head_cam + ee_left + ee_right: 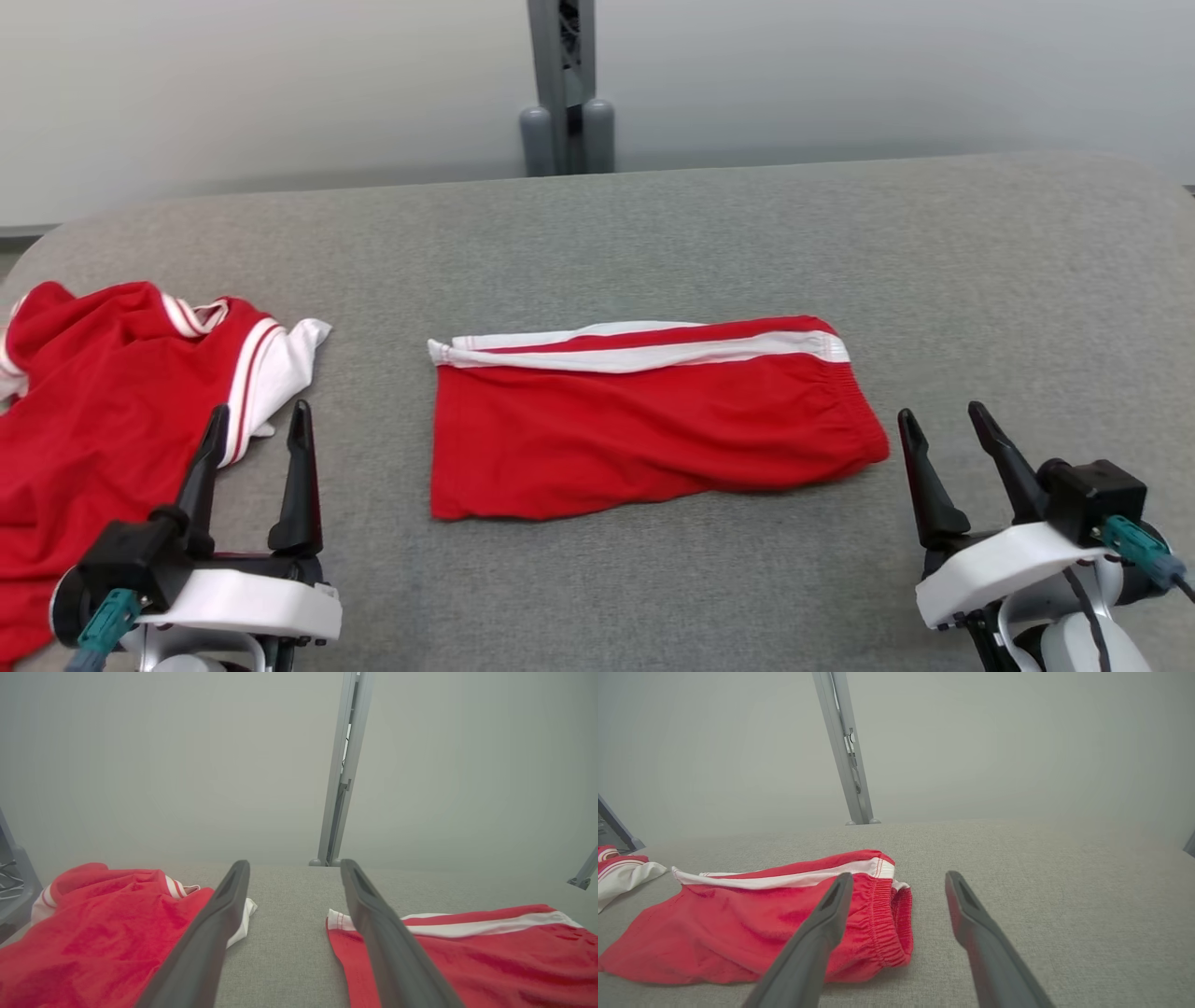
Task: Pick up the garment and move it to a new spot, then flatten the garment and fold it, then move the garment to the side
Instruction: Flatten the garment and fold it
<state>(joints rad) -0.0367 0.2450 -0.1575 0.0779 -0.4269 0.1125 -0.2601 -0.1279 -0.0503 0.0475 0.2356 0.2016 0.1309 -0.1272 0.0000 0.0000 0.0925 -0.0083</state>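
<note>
Lower left of the head view: the left gripper (260, 411) is standing with its jaws spread wide and nothing between them. At lower right, the right gripper (939, 411) is standing likewise, released and empty.

Hazards, as judged from this layout:
- The red shorts (644, 439) are lying doubled over, apparently already folded. If the fingers are pinching only the top layer during the move aside, the fold is likely to open.
- A one-sided lift is likely to let the free end sag and crease.
- The left gripper's outer finger is overlapping the white sleeve of the crumpled red jersey (103, 401); whether it is touching cannot be told. A low sweep could drag that cloth along.

Position: the shorts are lying at the centre of the frame on the grey padded table (653, 233), between the two grippers and slightly beyond their fingertips, touching neither. The elastic waistband is facing the right gripper, the leg hem the left.

Beyond, at upper centre, a grey post (565, 84) is rising behind the table.
</note>
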